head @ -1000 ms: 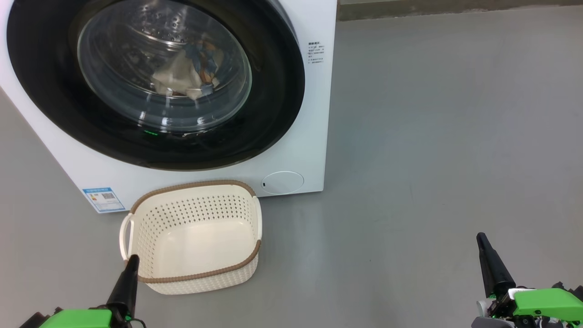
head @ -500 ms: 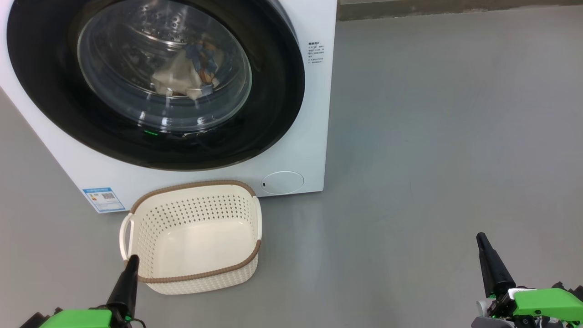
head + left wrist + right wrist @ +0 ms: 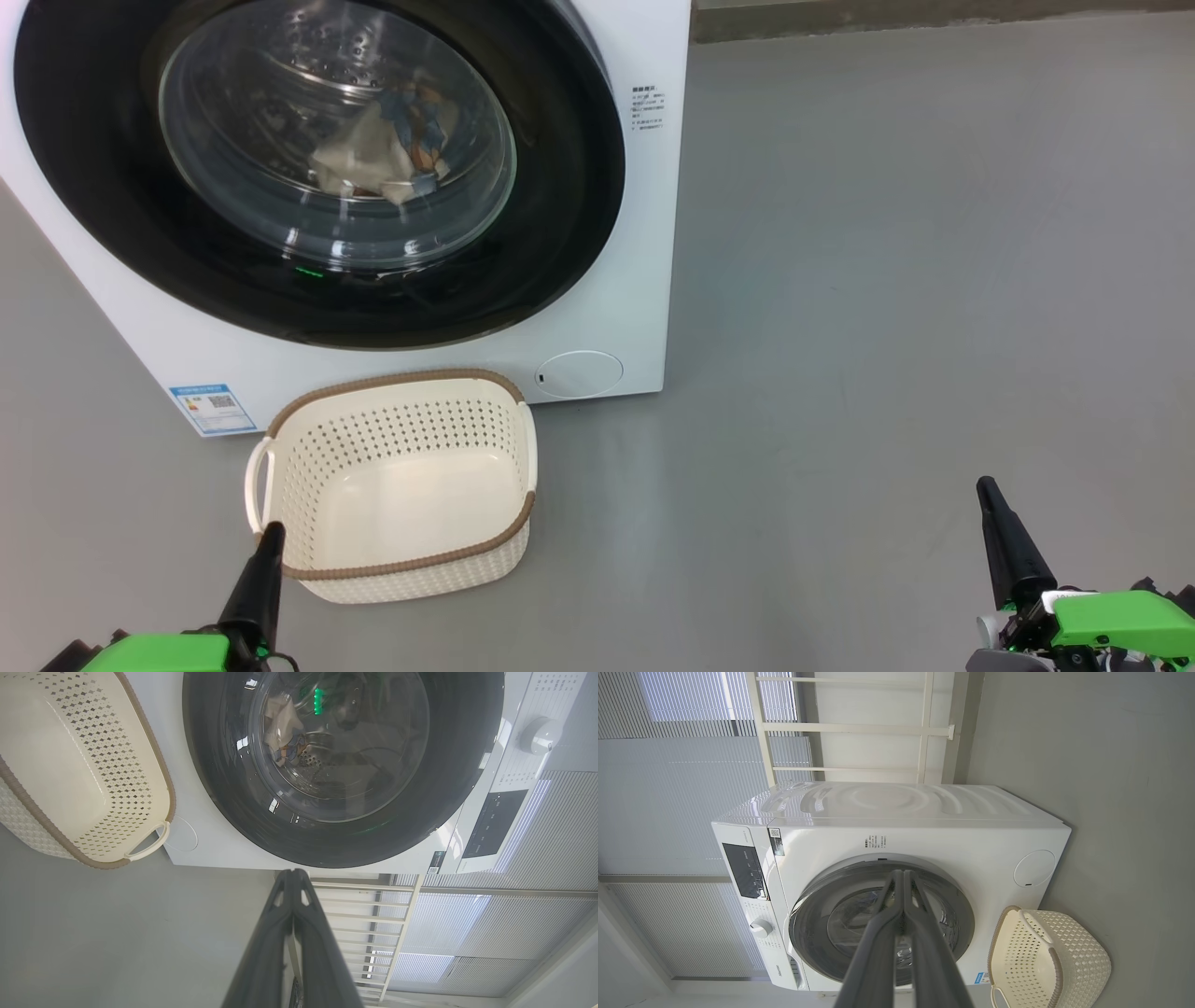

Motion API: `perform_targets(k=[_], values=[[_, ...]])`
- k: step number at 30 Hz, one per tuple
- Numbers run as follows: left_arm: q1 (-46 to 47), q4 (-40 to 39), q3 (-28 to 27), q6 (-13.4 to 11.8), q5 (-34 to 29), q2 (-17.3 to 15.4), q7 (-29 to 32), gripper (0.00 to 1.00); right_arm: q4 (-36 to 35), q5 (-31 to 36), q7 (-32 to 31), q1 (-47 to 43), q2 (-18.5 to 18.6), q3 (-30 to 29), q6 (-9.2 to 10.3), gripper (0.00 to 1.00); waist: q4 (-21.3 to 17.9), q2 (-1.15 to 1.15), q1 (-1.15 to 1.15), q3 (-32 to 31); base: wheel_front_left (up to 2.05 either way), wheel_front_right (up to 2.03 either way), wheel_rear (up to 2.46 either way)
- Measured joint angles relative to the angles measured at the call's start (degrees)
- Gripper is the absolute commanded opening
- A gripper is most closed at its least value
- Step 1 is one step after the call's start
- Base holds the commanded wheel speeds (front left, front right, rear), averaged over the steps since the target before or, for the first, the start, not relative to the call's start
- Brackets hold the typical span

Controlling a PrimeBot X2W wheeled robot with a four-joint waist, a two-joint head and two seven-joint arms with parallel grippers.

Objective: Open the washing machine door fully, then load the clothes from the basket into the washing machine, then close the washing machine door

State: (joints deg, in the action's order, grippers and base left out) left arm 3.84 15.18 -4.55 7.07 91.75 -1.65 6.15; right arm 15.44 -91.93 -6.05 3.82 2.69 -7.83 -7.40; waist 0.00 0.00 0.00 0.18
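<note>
The white washing machine [image 3: 635,233] stands at the upper left with its black-ringed round door [image 3: 560,187] shut flat against the front. Behind the glass, the clothes [image 3: 387,154] lie in the steel drum, cream and blue. On the floor before the machine sits the cream basket [image 3: 401,485] with nothing in it. My left gripper [image 3: 271,532] is shut, its tip just at the basket's near left rim. Far to the right, my right gripper [image 3: 985,487] is shut over bare floor. The left wrist view has the door [image 3: 219,779], the basket [image 3: 84,765] and the gripper [image 3: 293,873].
Grey floor [image 3: 887,280] spreads wide to the right of the machine. A round service cap [image 3: 579,373] and a blue label [image 3: 213,408] mark the machine's lower front. In the right wrist view, slatted blinds [image 3: 668,788] and a white frame [image 3: 859,728] stand behind the washing machine [image 3: 924,826].
</note>
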Motion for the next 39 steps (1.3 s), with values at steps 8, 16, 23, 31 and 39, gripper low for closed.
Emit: perform_targets(k=[8, 16, 23, 31, 39], values=[[0.00, 0.00, 0.00, 0.00, 0.00, -0.01, 0.00, 0.00, 0.00, 0.00, 0.00, 0.00, 0.00, 0.00, 0.00, 0.00, 0.00, 0.00, 0.00, 0.00, 0.00, 0.00, 0.00], [0.00, 0.00, 0.00, 0.00, 0.00, -0.02, 0.00, 0.00, 0.00, 0.00, 0.00, 0.00, -0.01, 0.00, 0.00, 0.00, 0.00, 0.00, 0.00, 0.00, 0.00, 0.00, 0.00], [0.00, 0.00, 0.00, 0.00, 0.00, -0.03, 0.00, 0.00, 0.00, 0.00, 0.00, 0.00, -0.01, -0.01, 0.00, 0.00, 0.00, 0.00, 0.00, 0.00, 0.00, 0.00, 0.00], [0.00, 0.00, 0.00, 0.00, 0.00, -0.04, 0.00, 0.00, 0.00, 0.00, 0.00, 0.00, -0.01, -0.01, 0.00, 0.00, 0.00, 0.00, 0.00, 0.00, 0.00, 0.00, 0.00], [0.00, 0.00, 0.00, 0.00, 0.00, -0.05, 0.00, 0.00, 0.00, 0.00, 0.00, 0.01, -0.01, -0.01, 0.00, 0.00, 0.00, 0.00, 0.00, 0.00, 0.00, 0.00, 0.00]])
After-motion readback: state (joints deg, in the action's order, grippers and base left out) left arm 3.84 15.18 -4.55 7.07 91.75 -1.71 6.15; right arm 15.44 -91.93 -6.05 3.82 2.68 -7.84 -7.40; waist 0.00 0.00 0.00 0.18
